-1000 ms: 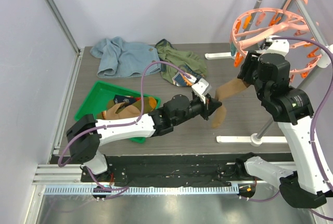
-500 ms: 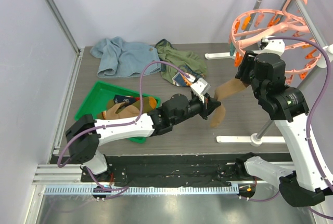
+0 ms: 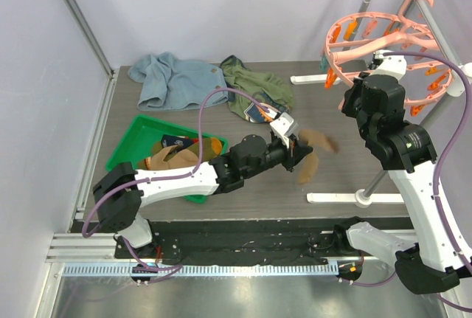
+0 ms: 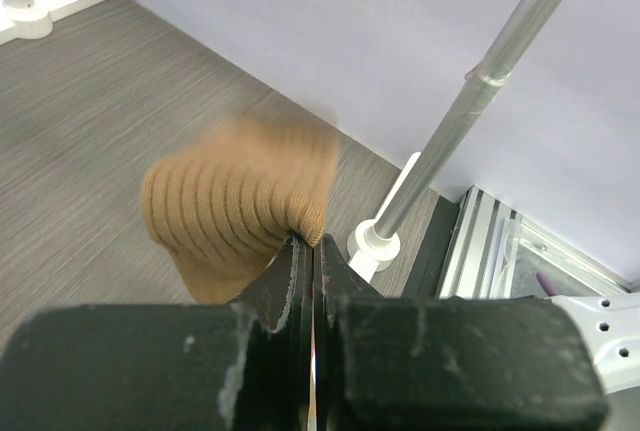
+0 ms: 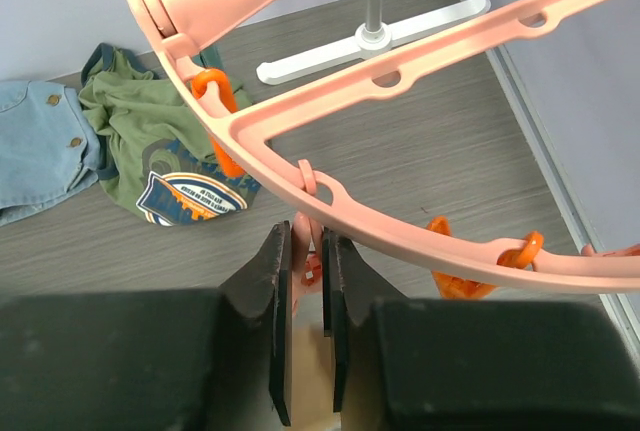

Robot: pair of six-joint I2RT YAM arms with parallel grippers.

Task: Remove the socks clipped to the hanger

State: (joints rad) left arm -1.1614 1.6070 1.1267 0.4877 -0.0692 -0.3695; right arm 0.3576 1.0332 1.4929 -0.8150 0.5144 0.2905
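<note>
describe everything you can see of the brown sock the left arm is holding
The brown sock is tan ribbed knit, soft and folded over on itself. The left gripper has its jaws shut on one edge. The rest hangs free over the table, blurred as if swinging, apart from the hanger; no clip shows on it.

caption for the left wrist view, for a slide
Left hand pinching a ribbed tan sock over the table.

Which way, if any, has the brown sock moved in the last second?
Yes. The brown sock has left the clip pinched by the right gripper and sprung left, toward the left gripper holding it, away from the grey rack pole.
</note>
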